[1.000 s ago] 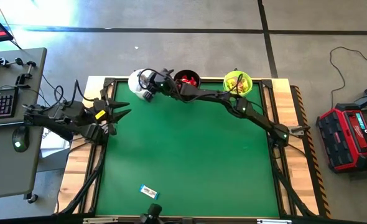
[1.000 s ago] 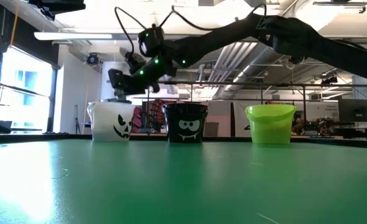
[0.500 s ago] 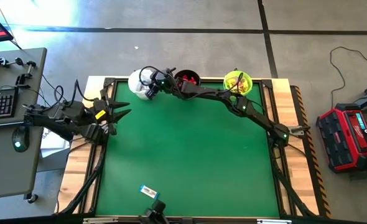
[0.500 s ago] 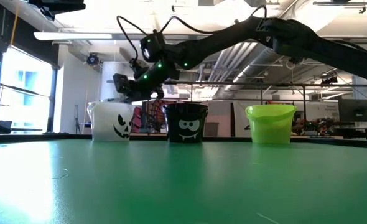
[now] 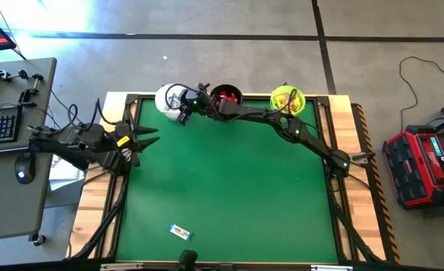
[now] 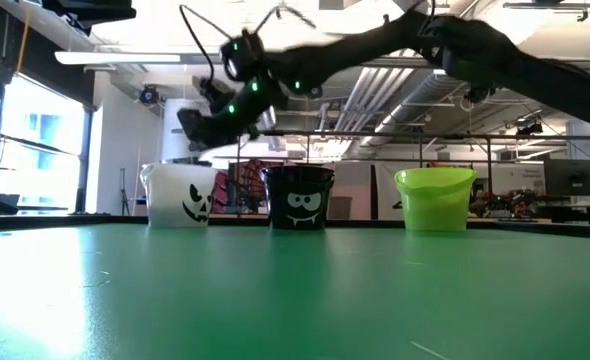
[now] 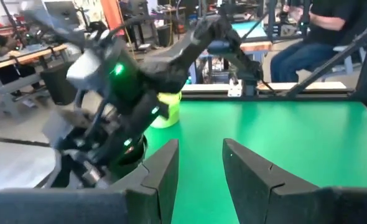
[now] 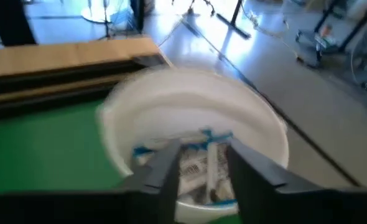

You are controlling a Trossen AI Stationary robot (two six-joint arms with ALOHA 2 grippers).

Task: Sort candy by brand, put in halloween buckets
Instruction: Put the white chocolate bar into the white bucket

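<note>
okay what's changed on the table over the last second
The right gripper stayed over the white bucket, shifting slightly; nothing visibly grabbed or dropped. Its fingers are apart and empty, with white-and-blue bars inside the bucket below. The left gripper, the black bucket, the green bucket and the lone bar near the front edge haven't moved.

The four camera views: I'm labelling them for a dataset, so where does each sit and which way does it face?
High: overhead, straight down; both arms, three buckets, one candy bar.
Low: table height, facing the white bucket, black bucket, green bucket; right arm above.
Left wrist: past the left gripper toward the right arm.
Right wrist: down past the right gripper into the white bucket.
Shared: white bucket, right wrist and low.
</note>
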